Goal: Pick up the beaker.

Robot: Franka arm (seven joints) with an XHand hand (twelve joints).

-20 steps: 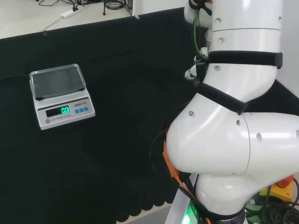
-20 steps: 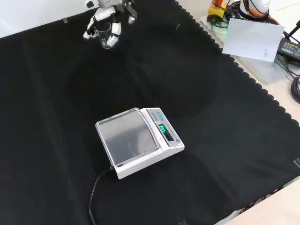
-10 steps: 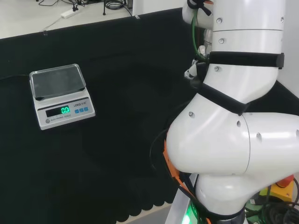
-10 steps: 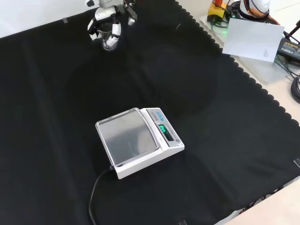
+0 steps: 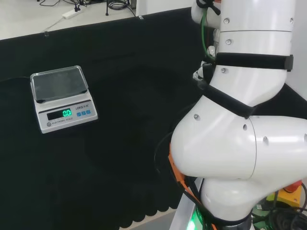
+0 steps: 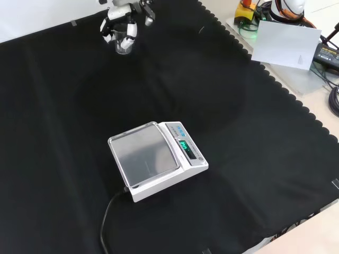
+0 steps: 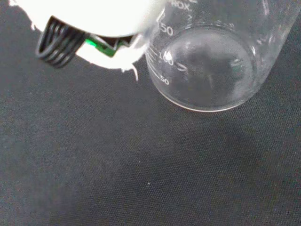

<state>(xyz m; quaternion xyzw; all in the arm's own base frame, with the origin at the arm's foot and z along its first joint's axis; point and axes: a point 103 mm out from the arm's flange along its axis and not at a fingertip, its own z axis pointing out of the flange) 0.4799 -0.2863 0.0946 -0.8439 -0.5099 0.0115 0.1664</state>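
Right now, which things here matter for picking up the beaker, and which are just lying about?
Part of the job:
beaker
robot hand, fingers round the beaker

Just lying about:
scale at mid-cloth
white sheet

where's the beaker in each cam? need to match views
Head view: I cannot make it out; the arm's white links stand at the right.
Front view: clear glass beaker at top left, the hand around it.
Wrist view: the beaker close up, on the cloth.
Shared landmark: white weighing scale, head and front views.
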